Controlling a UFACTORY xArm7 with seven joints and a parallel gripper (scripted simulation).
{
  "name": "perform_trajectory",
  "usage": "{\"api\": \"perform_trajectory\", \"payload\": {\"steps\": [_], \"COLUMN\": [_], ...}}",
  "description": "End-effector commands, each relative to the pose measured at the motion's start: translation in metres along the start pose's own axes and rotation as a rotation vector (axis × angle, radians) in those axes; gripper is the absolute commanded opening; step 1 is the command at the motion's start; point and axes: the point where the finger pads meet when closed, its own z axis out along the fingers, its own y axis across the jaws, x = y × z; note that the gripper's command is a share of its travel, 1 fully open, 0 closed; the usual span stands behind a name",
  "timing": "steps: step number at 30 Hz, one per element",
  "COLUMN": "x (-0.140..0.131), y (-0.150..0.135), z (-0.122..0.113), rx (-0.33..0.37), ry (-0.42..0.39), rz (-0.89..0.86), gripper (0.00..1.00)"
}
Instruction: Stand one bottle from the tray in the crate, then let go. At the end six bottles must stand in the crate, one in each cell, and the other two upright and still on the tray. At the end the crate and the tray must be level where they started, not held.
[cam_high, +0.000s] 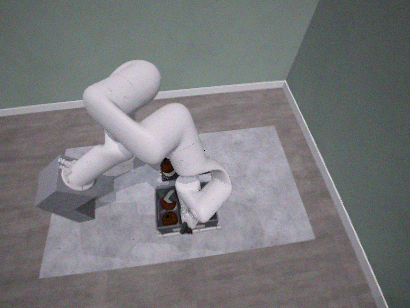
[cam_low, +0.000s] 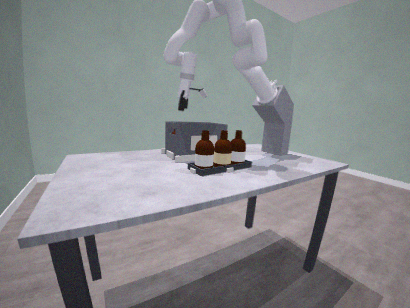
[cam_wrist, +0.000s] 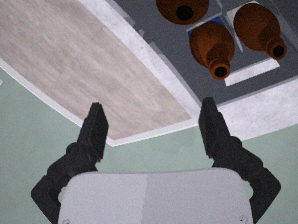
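Observation:
My gripper (cam_low: 191, 97) is open and empty, high above the grey crate (cam_low: 196, 135). In the wrist view the two black fingers stand wide apart with nothing between them. Three brown bottles (cam_low: 221, 148) with pale labels stand upright on the dark tray (cam_low: 220, 168) in front of the crate. From overhead the arm hides most of the crate; two bottle tops (cam_high: 169, 210) show in its left column.
The arm's grey base block (cam_low: 276, 122) stands at the table's far right. The table edge (cam_wrist: 153, 76) crosses the wrist view, with floor below it. A green wall is behind the table.

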Motion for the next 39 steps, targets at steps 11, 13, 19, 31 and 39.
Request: {"api": "perform_trajectory", "payload": {"steps": [11, 13, 19, 31, 39], "x": [0.06, 0.06, 0.06, 0.06, 0.06], "y": [0.025, 0.025, 0.025, 0.025, 0.025], "z": [-0.005, -0.005, -0.005, -0.005, -0.005], "rx": [-0.155, -0.155, -0.155, -0.155, -0.155], "ry": [0.145, 0.145, 0.145, 0.145, 0.145], "rz": [0.161, 0.161, 0.161, 0.161, 0.161], "gripper": [1.0, 1.0, 0.0, 0.0, 0.0]}}
